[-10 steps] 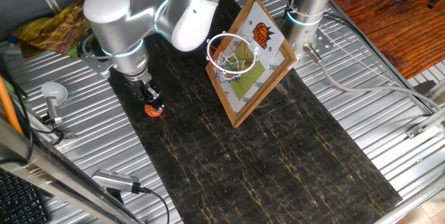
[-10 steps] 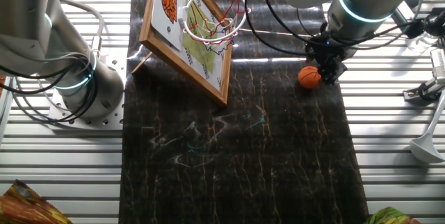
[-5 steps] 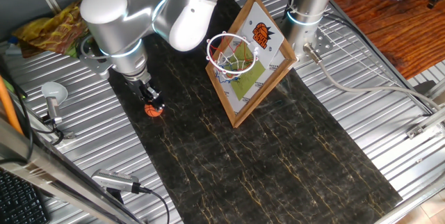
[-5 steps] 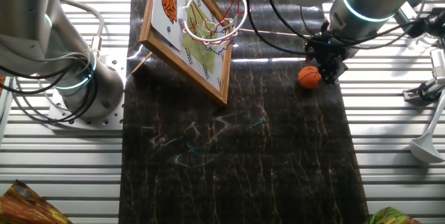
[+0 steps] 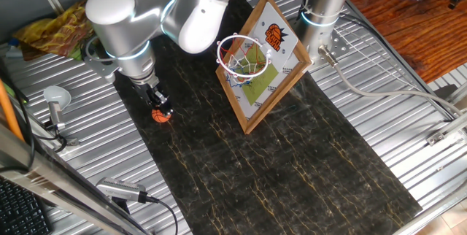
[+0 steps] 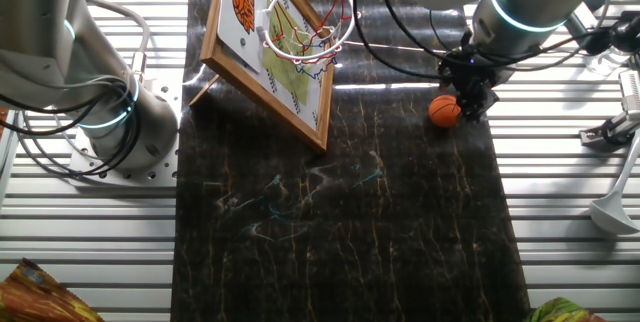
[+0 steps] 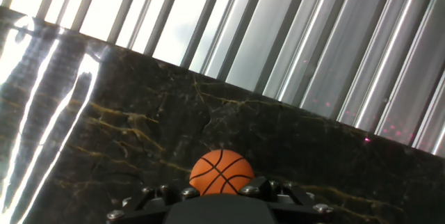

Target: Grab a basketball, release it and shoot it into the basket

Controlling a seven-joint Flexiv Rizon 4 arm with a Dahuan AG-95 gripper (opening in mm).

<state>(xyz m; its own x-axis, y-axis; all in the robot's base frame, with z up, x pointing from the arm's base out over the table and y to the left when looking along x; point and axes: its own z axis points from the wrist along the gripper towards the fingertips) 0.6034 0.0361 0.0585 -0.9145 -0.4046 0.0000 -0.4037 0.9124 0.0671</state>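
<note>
Basketball (image 5: 161, 116) sits on the dark mat's (image 6: 340, 212) edge, the claw (image 5: 158, 106) touching it; grip unclear. Hoop (image 5: 243, 56) at three o'clock, logo lettering unreadable.

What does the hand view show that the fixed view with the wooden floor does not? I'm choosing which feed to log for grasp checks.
Only the hand view shows the basketball's dark seam lines close up, with the ball sitting just ahead of the gripper on the dark mat.

Only that fixed view shows the basket, its wood-framed backboard and the arm.

Both show the orange basketball at the gripper near the mat's edge, beside the ribbed metal table.
</note>
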